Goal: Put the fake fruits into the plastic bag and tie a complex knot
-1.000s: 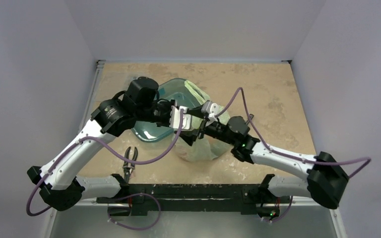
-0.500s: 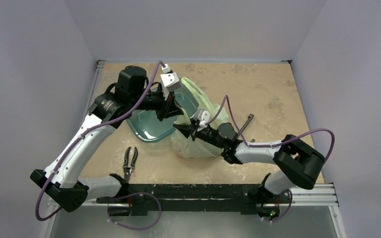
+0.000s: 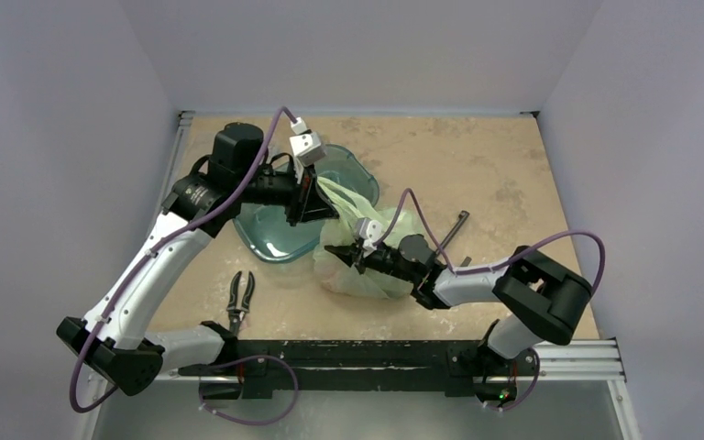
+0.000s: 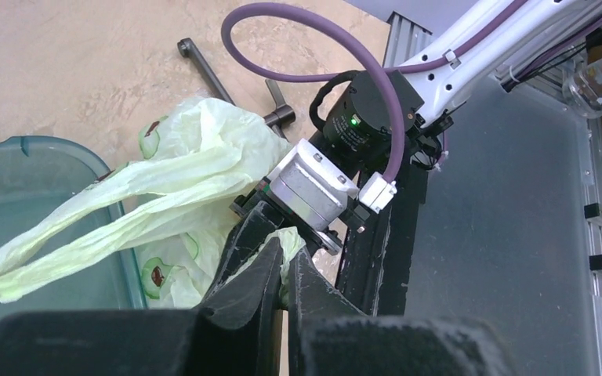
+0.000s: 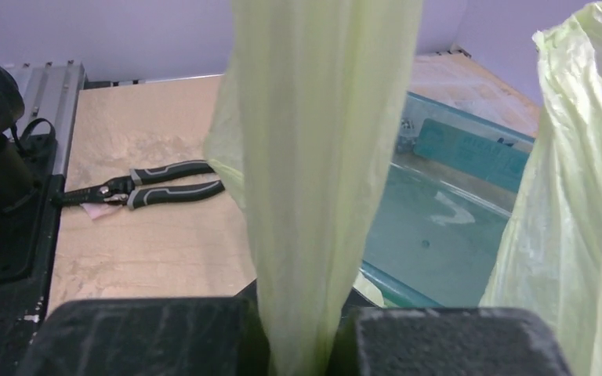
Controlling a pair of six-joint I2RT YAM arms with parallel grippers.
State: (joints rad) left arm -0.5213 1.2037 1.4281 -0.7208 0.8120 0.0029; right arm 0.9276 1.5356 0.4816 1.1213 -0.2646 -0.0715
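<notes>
The pale green plastic bag (image 3: 371,275) slumps on the table just right of the teal tub. My left gripper (image 3: 308,211) is shut on a twisted bit of the plastic bag (image 4: 196,157), which bunches between its fingertips (image 4: 273,262). One handle stretches from the bag's top over the tub rim. My right gripper (image 3: 337,250) sits low at the bag's left side, shut on a strip of the bag (image 5: 313,157) that rises straight out of its jaws. In the left wrist view the right gripper (image 4: 239,223) nearly meets my left gripper (image 4: 286,252). The fake fruits are hidden from view.
A translucent teal tub (image 3: 270,236) lies left of the bag, under the left arm. Black-handled pliers (image 3: 239,295) rest near the front edge. A dark metal wrench (image 3: 458,225) lies right of the bag. Side walls close in the table.
The right gripper went from open to shut on the bag and dropped toward the front left. The left gripper turned in place.
</notes>
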